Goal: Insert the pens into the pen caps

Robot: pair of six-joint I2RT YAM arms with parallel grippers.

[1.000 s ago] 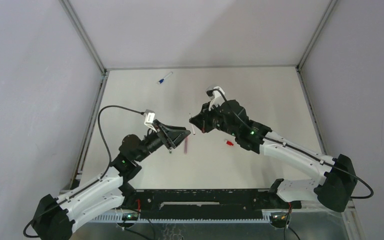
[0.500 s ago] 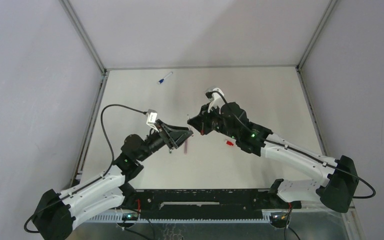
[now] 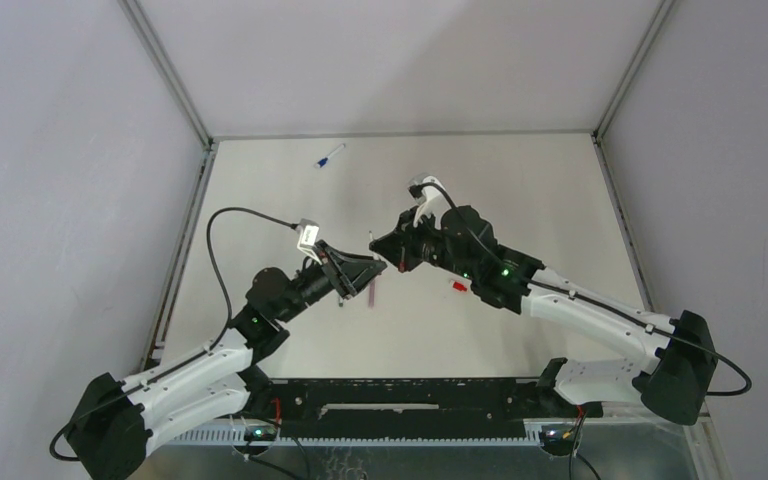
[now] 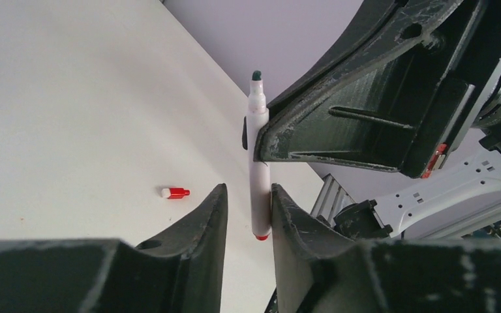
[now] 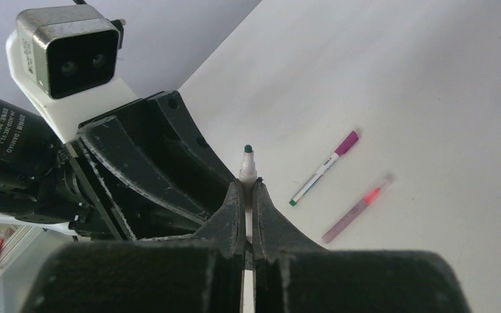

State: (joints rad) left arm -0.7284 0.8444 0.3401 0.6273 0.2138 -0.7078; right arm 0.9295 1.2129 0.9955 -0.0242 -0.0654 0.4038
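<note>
Two sets of scuffed black plastic jaws are meeting above the matte off-white table [image 3: 520, 200], near its middle. The right gripper [image 5: 248, 195] is pinching a slim white pen [image 4: 258, 176], its jaws closed tight on the round barrel. The pen's small dark green felt tip is poking out past the fingertips, and a red plug is showing at the barrel's other end. The left gripper [image 4: 248, 210] is standing part open around the same barrel, nearer the red end (one curved finger [image 4: 287, 218] is touching it, while a gap is showing on the other side), so it is not clamping the pen.

A short red cap [image 4: 176, 192] is lying on its side on the table, well apart from both grippers, with a white stub at one end; whether anything is sitting inside it cannot be told. Near the grippers, a thin purple-capped pen [image 5: 323, 171] is lying flat, its magenta-purple cap seated on one end and a green end showing at the other. Just beside it a translucent pinkish pen [image 5: 357, 207] is lying roughly parallel. Toward the table's far edge, a blue-capped pen [image 3: 329, 156] is lying alone, its cap fitted over one end
</note>
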